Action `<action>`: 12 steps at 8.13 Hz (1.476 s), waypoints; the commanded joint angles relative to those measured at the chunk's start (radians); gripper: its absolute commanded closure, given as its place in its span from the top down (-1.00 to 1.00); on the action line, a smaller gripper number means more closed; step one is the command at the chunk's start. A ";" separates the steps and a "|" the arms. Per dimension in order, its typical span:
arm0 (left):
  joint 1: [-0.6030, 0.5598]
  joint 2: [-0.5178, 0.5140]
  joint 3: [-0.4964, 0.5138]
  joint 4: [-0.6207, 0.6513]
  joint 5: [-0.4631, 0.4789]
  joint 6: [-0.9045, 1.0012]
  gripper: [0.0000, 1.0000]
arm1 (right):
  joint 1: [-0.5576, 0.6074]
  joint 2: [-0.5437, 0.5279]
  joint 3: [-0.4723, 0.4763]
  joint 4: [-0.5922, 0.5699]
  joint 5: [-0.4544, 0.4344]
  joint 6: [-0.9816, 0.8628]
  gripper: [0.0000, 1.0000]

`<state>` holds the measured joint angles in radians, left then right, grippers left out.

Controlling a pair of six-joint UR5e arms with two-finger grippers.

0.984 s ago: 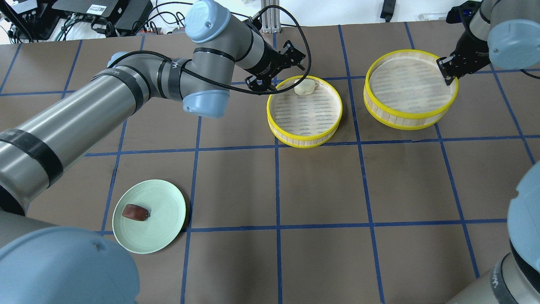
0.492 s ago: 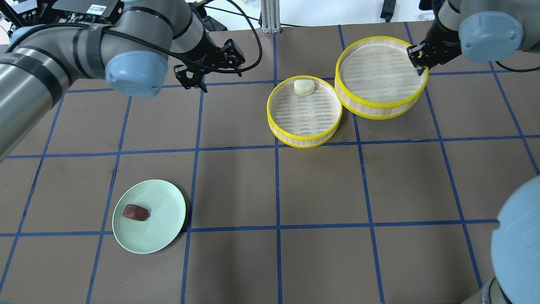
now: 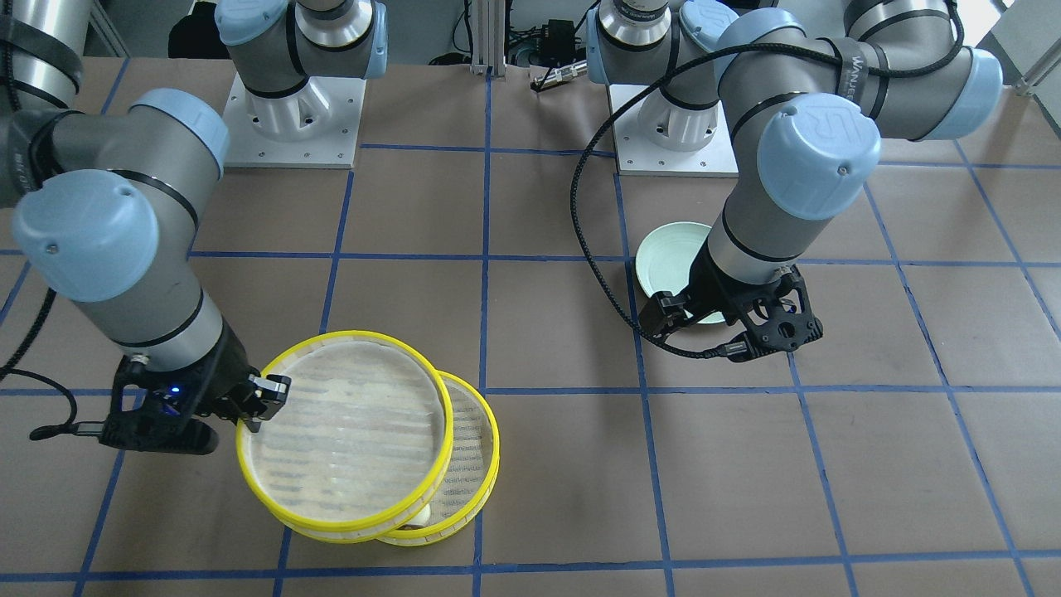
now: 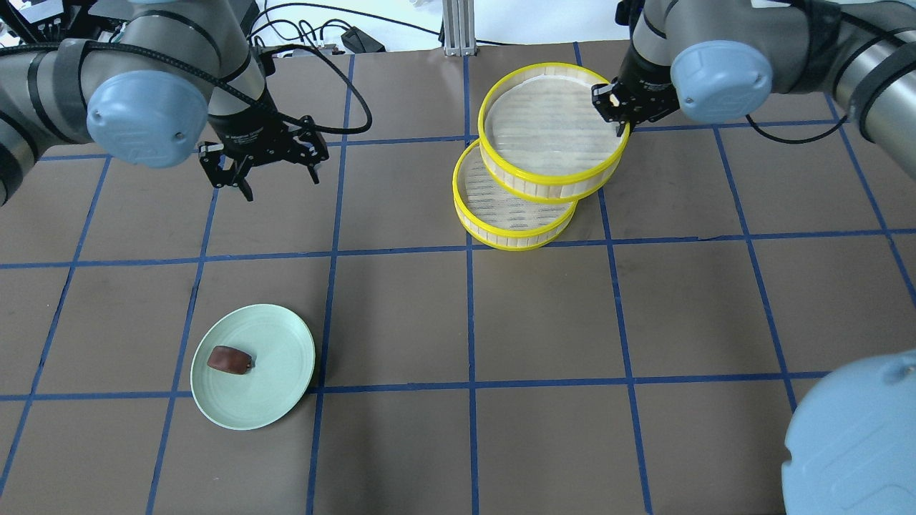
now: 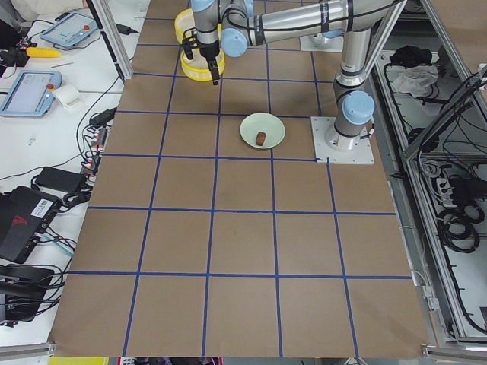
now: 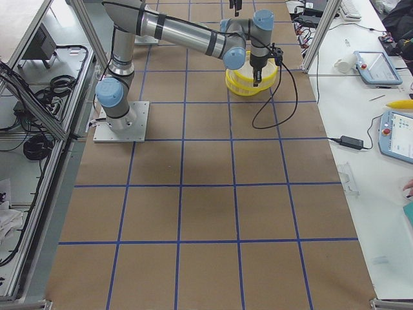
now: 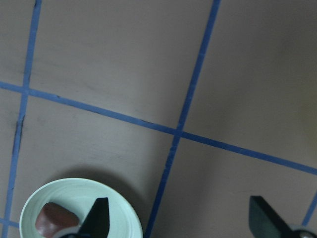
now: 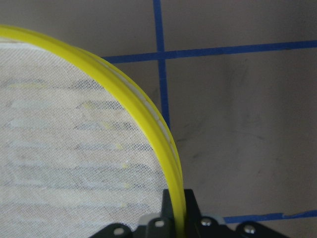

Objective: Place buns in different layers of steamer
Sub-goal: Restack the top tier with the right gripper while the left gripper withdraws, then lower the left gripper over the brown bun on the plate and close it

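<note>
The upper steamer tray (image 4: 545,187) with a yellow rim hangs tilted and offset over the lower steamer tray (image 4: 514,232). My right gripper (image 4: 620,116) is shut on the upper tray's rim (image 8: 148,124). The cream-white bun is hidden under the upper tray. The dark reddish-brown bun (image 4: 229,359) lies on the pale green plate (image 4: 283,354). My left gripper (image 4: 280,180) is open and empty above the table, well short of the plate. Its wrist view shows the bun (image 7: 53,219) and the plate (image 7: 121,210) at the lower left.
Brown table with a grid of blue tape lines (image 4: 470,315). Cables and electronics (image 4: 143,18) lie beyond the far edge. The left arm's black cable (image 3: 597,249) loops beside the plate (image 3: 663,265) in the front-facing view.
My right gripper has carried the tray left, over the other tray, and it now covers the cream-white bun. My left arm has swung further left and nearer, still open.
</note>
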<state>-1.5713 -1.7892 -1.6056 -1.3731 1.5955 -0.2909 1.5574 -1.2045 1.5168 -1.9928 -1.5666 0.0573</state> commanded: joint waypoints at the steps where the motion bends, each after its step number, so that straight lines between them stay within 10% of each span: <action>1: 0.106 0.031 -0.138 -0.040 0.050 -0.005 1.00 | 0.076 0.043 0.012 -0.066 0.025 0.119 -1.00; 12: 0.195 -0.117 -0.298 -0.112 0.119 -0.289 1.00 | 0.075 0.069 0.065 -0.090 -0.010 0.071 -1.00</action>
<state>-1.3795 -1.8820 -1.8992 -1.4852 1.7008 -0.5752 1.6322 -1.1312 1.5813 -2.0802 -1.5839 0.1186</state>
